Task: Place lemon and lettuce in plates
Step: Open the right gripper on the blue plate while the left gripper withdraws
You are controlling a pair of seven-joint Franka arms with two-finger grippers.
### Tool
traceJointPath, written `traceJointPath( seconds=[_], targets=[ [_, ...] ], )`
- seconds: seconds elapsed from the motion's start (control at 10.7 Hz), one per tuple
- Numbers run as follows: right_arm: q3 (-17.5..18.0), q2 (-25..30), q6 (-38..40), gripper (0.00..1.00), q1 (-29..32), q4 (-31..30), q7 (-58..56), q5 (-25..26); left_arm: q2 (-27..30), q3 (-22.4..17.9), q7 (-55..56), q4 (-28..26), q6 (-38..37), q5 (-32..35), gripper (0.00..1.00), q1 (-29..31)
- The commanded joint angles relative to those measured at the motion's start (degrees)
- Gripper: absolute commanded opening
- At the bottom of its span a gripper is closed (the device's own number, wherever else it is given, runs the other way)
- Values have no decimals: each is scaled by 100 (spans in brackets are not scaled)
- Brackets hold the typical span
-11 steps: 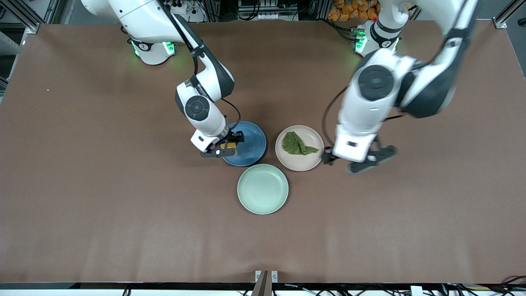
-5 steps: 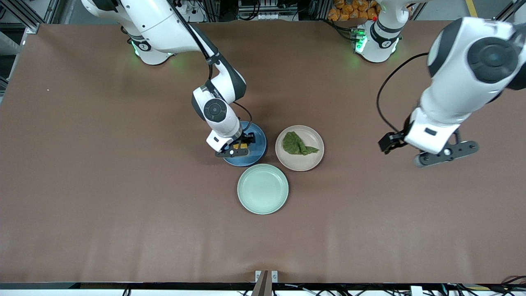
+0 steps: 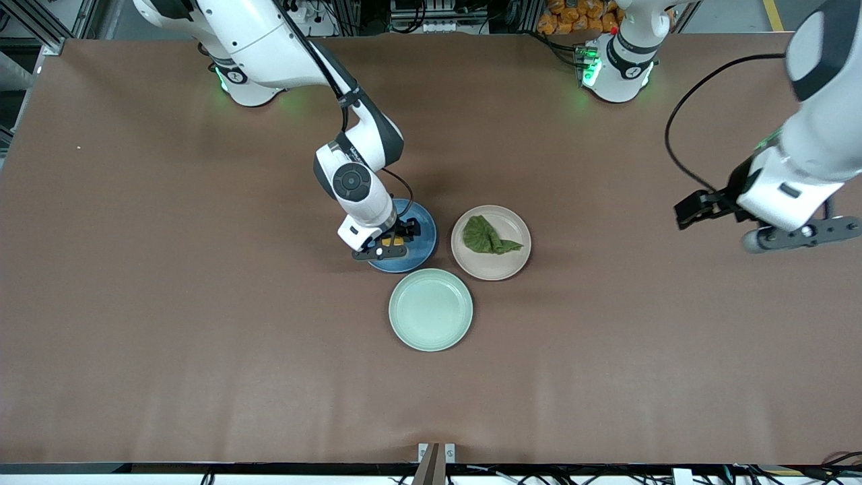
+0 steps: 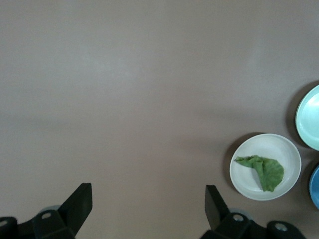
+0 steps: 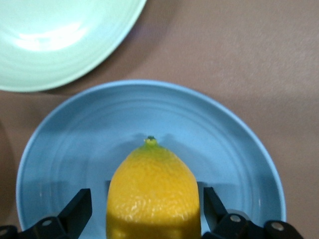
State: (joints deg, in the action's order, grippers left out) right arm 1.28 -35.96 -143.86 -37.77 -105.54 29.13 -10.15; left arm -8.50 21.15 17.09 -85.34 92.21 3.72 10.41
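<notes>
The yellow lemon [image 3: 392,240] lies on the blue plate [image 3: 421,232]. My right gripper [image 3: 387,244] is low over that plate, open, with one finger on each side of the lemon and a gap at both. The right wrist view shows the lemon [image 5: 153,189] on the blue plate [image 5: 149,114] between the open right gripper [image 5: 148,206]. The dark green lettuce [image 3: 486,237] lies in the beige-pink plate [image 3: 495,266]. My left gripper [image 3: 798,236] is open and empty, up over bare table toward the left arm's end. The left wrist view shows the left gripper [image 4: 148,204], the lettuce [image 4: 264,169] and the beige-pink plate [image 4: 269,147].
A pale mint-green plate [image 3: 431,310] stands empty, nearer the front camera than the other two plates and close to both. It also shows in the right wrist view [image 5: 55,40] and the left wrist view [image 4: 310,117]. Brown table spreads all round.
My left arm has swung from beside the beige-pink plate out toward its own end of the table. My right gripper carried the lemon from the blue plate's edge in over the plate.
</notes>
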Motion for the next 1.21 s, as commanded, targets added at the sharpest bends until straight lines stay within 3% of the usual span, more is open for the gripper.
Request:
traceJointPath(
  seconds=[0.0,0.37,0.47,0.65,0.84,1.12],
  targets=[
    [30,168,364,100,146,182,23,-171,322,-172,-276,-97,-291,-267,100,-48],
    [-5,344,2007,100,655,1174,-134,-172,805,-261,-698,-141,-528,-390,100,-57],
    [-14,388,2298,100,831,1359,-388,-154,876,-391,-881,-141,-607,-399,100,-101],
    [-23,598,2651,100,1296,1423,-1125,204,894,-1030,-1146,-159,-643,-477,100,-643],
    [-49,836,2958,100,1736,1414,-1994,364,850,-1131,-1147,-141,-634,-548,100,-707],
    [-636,1065,3117,100,2027,1396,-3225,382,815,-1192,-1208,-124,-634,-487,100,-891]
  ],
)
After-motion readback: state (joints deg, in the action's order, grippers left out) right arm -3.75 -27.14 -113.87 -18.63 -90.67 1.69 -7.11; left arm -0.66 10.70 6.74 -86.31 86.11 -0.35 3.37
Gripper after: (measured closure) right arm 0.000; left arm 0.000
